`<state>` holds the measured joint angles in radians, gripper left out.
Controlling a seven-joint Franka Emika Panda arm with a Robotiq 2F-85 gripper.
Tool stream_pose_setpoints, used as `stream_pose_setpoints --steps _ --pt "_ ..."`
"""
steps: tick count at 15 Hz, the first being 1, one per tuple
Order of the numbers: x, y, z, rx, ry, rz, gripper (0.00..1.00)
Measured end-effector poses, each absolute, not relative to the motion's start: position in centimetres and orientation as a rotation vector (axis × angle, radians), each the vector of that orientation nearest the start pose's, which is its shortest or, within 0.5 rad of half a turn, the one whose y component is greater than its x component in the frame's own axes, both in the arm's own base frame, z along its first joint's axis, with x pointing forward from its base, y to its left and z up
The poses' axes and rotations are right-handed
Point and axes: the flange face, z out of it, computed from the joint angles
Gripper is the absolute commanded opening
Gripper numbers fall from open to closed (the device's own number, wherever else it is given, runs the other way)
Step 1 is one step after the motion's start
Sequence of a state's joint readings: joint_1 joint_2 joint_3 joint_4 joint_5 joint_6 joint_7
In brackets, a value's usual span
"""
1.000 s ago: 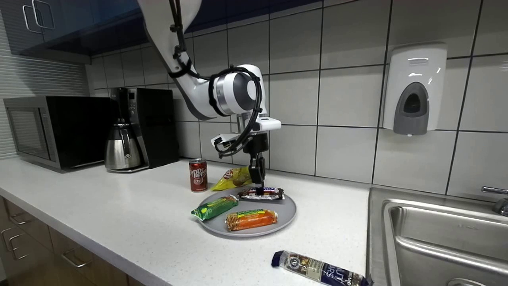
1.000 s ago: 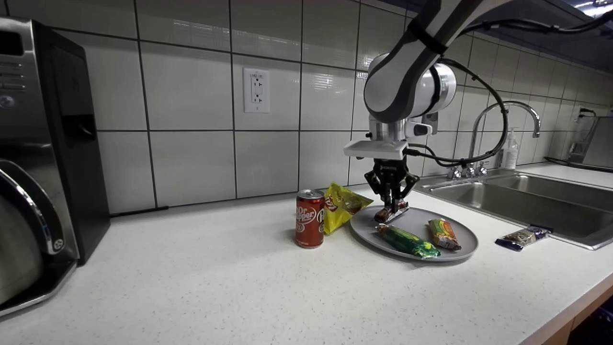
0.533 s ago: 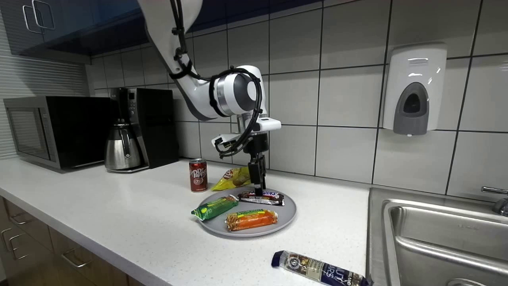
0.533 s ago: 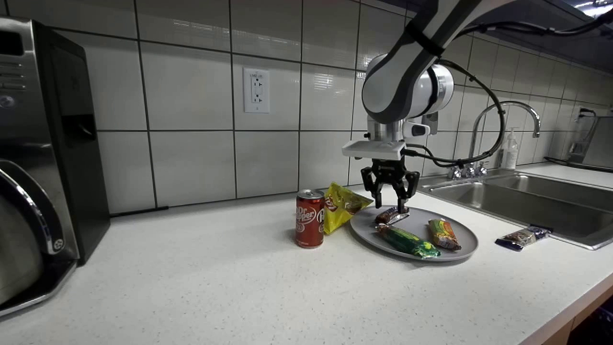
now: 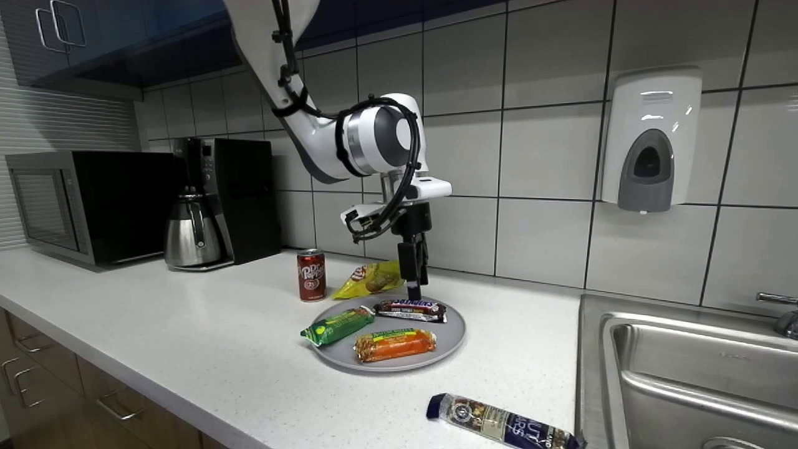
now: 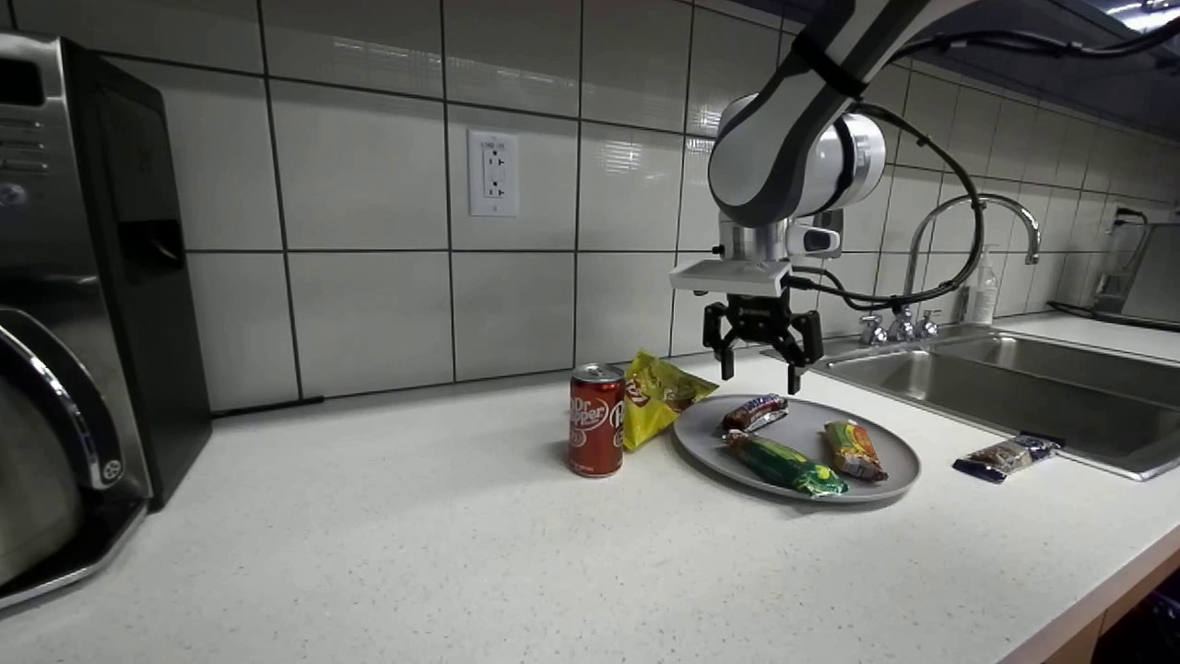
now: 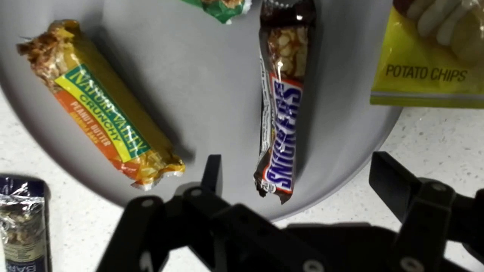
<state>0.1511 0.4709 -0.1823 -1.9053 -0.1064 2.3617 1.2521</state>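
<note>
From a tight pinch on the Snickers bar [image 5: 410,310] a second ago, the gripper [image 6: 761,382] is now spreading its fingers [image 6: 794,376] wide apart, and in both exterior views it is rising clear of the bar and drifting slightly to the right. The arm [image 5: 374,140] above is following it, up and to the right. No longer clasped, the bar is now lying a little lower on the plate [image 5: 447,340], and in an exterior view its lettering [image 5: 402,304] is showing more fully, the dark fingers no longer crossing it.
</note>
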Motion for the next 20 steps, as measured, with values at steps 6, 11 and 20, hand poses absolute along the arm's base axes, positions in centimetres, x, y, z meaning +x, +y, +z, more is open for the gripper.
stream_pose_setpoints --steps 6,11,20 --pt "62.1 -5.3 26.5 -2.656 1.917 -0.146 1.00" --pt "60.4 -8.7 27.8 -2.596 1.991 -0.150 1.00" --pt "55.6 -13.5 28.3 -2.482 2.101 -0.131 1.00"
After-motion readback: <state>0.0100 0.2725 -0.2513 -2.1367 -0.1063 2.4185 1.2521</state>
